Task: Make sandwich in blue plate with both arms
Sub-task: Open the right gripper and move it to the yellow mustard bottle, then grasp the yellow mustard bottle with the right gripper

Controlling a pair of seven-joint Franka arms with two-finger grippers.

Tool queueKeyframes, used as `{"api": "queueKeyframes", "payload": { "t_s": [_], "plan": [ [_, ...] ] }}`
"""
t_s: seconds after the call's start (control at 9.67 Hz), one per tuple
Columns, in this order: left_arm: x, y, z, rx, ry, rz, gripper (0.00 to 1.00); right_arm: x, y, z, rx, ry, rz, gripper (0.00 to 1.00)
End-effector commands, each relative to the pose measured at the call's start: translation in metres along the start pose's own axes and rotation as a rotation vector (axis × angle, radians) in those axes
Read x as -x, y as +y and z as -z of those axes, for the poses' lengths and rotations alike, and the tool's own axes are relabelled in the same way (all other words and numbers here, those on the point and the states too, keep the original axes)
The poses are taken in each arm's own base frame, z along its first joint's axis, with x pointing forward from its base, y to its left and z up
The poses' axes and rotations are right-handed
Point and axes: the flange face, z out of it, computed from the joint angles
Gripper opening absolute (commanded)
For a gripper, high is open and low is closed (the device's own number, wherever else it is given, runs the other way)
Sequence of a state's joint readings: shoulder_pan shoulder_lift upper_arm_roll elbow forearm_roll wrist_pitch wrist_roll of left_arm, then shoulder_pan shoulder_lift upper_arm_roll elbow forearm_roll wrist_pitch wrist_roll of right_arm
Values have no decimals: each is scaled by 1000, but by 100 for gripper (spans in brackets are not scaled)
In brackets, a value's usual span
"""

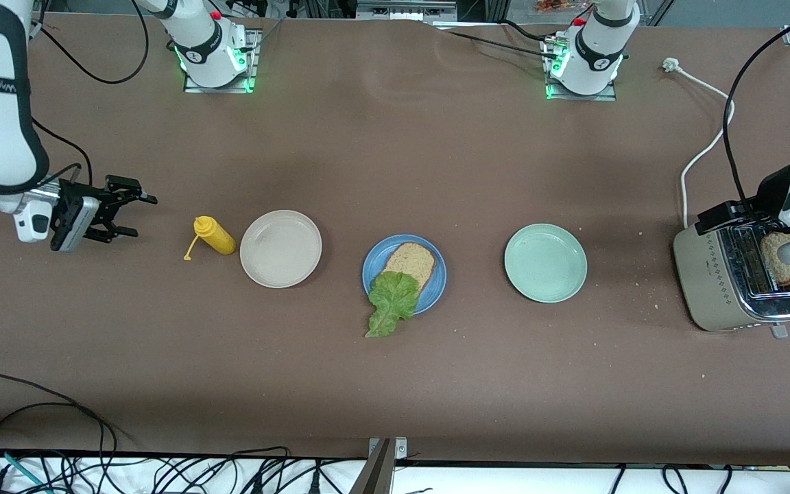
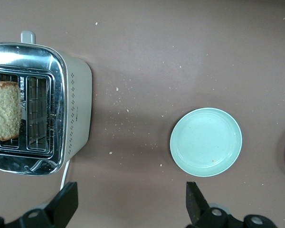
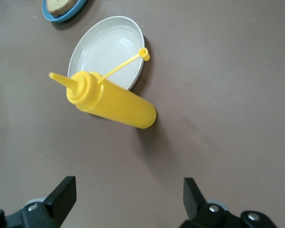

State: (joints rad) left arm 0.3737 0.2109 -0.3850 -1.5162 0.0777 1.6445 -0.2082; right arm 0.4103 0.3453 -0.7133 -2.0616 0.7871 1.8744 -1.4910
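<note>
Lettuce (image 1: 392,302) nearest the front camera, draped over a bread slice (image 1: 411,262) on the blue plate (image 1: 437,284), hanging past its rim. Second slice (image 1: 781,256) standing in the toaster (image 1: 731,285) at the left arm's end. Left gripper (image 2: 128,202) released, empty, over the toaster. Right gripper (image 1: 126,209) released, empty, beside the bottle (image 1: 213,235) and beige plate (image 1: 280,248). Green plate (image 1: 545,263) between blue plate and toaster.

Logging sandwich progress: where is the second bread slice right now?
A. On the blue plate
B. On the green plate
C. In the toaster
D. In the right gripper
C: the second slice stands in a slot of the toaster, while the blue plate holds only one slice and lettuce.
</note>
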Motion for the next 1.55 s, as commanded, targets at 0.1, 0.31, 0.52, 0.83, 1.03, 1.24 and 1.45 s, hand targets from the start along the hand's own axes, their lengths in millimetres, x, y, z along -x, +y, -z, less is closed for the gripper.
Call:
{"api": "queueKeyframes", "payload": {
  "t_s": [0.1, 0.31, 0.52, 0.83, 1.03, 1.24, 1.45],
  "plan": [
    [1, -1, 6, -6, -2, -21, 100, 9, 26, -34, -59, 119, 236, 100],
    [1, -1, 6, -6, -2, -21, 100, 16, 34, -54, -120, 188, 337, 100],
    [1, -1, 6, -6, -2, -21, 100, 9, 38, -71, -165, 276, 431, 100],
    [1, -1, 6, -6, -2, -21, 100, -10, 50, -90, -176, 355, 568, 100],
    [1, -1, 6, -6, -2, -21, 100, -8, 50, -110, -227, 415, 584, 100],
    [1, -1, 6, -6, -2, -21, 100, -4, 48, -128, -262, 436, 629, 100],
    [1, -1, 6, -6, -2, -21, 100, -3, 45, -147, -306, 471, 653, 100]
  ]
}}
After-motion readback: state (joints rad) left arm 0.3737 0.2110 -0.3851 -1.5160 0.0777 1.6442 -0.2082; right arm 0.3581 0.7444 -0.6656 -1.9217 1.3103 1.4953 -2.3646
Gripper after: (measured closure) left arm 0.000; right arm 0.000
